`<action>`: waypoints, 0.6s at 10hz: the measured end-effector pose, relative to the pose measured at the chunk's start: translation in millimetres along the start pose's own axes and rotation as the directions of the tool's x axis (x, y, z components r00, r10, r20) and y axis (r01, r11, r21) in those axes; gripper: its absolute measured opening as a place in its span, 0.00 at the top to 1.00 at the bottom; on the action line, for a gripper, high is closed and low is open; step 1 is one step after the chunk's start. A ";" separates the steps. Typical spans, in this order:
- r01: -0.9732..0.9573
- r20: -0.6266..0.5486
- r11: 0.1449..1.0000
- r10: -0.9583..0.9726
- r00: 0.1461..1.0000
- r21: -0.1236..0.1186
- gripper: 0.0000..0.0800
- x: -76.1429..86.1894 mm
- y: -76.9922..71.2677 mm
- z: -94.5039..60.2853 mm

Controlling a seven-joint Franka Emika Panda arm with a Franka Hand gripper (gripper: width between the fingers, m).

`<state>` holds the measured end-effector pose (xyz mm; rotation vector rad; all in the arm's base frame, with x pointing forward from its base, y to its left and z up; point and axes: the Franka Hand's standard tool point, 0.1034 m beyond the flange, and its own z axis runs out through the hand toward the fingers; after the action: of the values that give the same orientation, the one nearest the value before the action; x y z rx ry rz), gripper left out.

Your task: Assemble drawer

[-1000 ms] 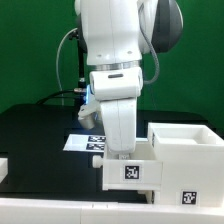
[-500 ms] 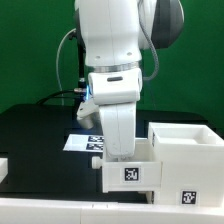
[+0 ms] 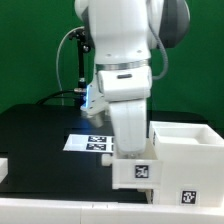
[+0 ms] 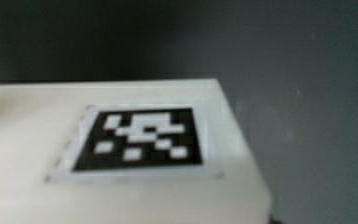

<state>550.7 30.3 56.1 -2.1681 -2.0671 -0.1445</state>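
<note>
Exterior view: the arm [image 3: 125,80] hides the gripper, so its opening is not visible. The small tray [image 3: 140,170], tag facing the camera, touches the housing [image 3: 188,160]; the marker board [image 3: 92,143] lies behind.

No readable words or numbers; only black-and-white square tags on the small tray [image 3: 141,171], housing [image 3: 188,163] and, seemingly, the marker board [image 3: 92,142].

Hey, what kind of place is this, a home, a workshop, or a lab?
Probably a robotics lab: a white robot arm works over a black table against a green backdrop, and the matte white plastic drawer parts and the flat marker board carry black-and-white square tags.
</note>
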 end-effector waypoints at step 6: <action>0.015 -0.001 1.000 -0.015 1.000 -0.020 0.95 -0.3 0.1 1.2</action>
<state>550.7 30.3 54.8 -2.1639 -2.0910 -0.1691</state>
